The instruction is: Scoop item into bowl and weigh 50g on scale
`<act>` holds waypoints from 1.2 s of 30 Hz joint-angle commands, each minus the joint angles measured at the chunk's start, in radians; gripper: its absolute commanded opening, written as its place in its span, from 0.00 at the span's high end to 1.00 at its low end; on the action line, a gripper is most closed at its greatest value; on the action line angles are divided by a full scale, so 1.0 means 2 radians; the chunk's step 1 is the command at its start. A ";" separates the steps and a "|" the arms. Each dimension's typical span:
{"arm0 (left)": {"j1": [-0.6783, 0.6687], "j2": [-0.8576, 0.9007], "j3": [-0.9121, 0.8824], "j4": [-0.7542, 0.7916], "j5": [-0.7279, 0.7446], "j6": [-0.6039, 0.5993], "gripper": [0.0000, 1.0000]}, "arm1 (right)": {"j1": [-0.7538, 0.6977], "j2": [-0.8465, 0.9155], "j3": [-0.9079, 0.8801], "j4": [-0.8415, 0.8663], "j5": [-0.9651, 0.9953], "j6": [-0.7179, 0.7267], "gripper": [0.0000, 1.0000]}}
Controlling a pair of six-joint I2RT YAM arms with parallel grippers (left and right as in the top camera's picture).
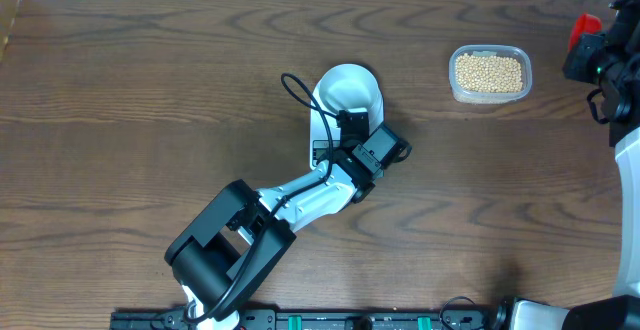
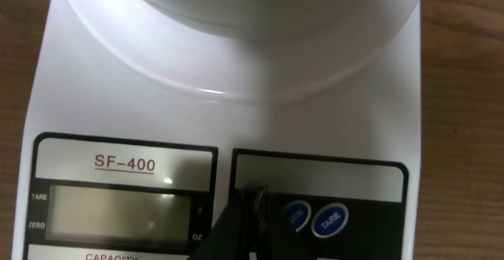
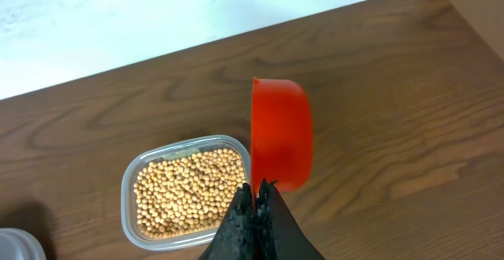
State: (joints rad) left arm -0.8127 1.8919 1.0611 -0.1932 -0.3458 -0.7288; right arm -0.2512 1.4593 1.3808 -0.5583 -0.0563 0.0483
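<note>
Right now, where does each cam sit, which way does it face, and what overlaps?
Overhead: fixed above the table, looking straight down; left arm over the scale, right arm at right edge.
Left wrist: on the left arm, looking down at the scale's display and TARE button, bowl above; shut jaws at bottom.
Right wrist: looking down at the tub of beans; its jaws grip a red scoop.
Shared: overhead and left wrist see scale and bowl; overhead and right wrist, the tub.

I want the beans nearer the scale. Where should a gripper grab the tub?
Probably take the tub by its rim, pinched from above at a short side, one finger inside and one outside. It sits upright and open, its wall is thin, and the beans seem to lie below the rim.
</note>
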 commanded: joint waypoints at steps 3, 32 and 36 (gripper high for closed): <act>0.001 0.022 -0.005 -0.015 0.019 0.005 0.93 | -0.002 0.000 0.006 0.001 -0.003 -0.006 0.99; 0.002 0.022 -0.005 -0.024 0.019 -0.005 0.92 | -0.002 0.000 0.006 0.013 -0.003 -0.006 0.99; 0.002 0.022 -0.005 -0.029 0.009 -0.017 0.93 | -0.002 0.000 0.006 0.014 -0.003 -0.006 0.99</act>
State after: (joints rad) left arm -0.8135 1.8919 1.0657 -0.2150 -0.3424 -0.7353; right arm -0.2512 1.4593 1.3808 -0.5343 -0.0563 0.0475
